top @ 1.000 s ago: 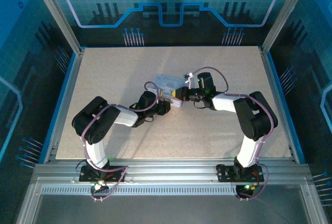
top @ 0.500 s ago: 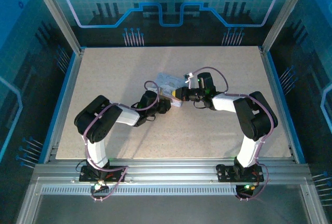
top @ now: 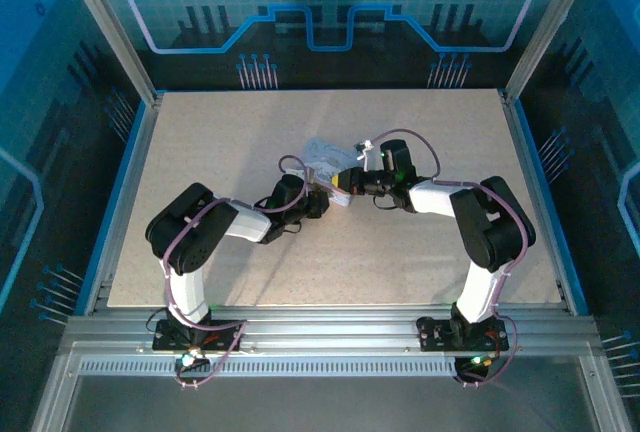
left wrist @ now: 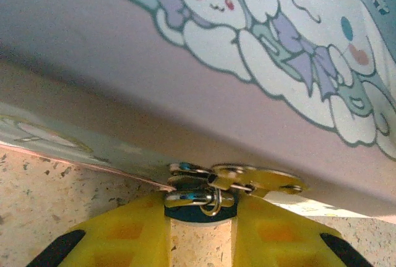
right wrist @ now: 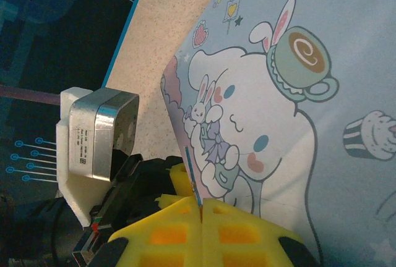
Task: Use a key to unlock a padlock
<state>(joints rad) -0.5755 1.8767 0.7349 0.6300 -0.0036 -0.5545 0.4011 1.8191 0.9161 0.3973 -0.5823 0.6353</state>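
Padlock, tiny, dark bluish, with a small metal shackle (left wrist: 193, 200): sits at the front edge of the pale lavender rectangular tin with a cartoon-printed lid (left wrist: 185, 50), hanging from the tin's metal latch (left wrist: 253, 179). Left gripper (left wrist: 201, 214) has its yellow fingers clamped either side of the padlock body. Right gripper (right wrist: 201, 208) has its fingers pressed together on the thin pale silvery metal key (right wrist: 193, 177), blade sticking out toward the tin lid. In the top view both grippers meet at the tin's near edge, mid speckled table (top: 230, 142). Can't tell whether the key tip touches the padlock.
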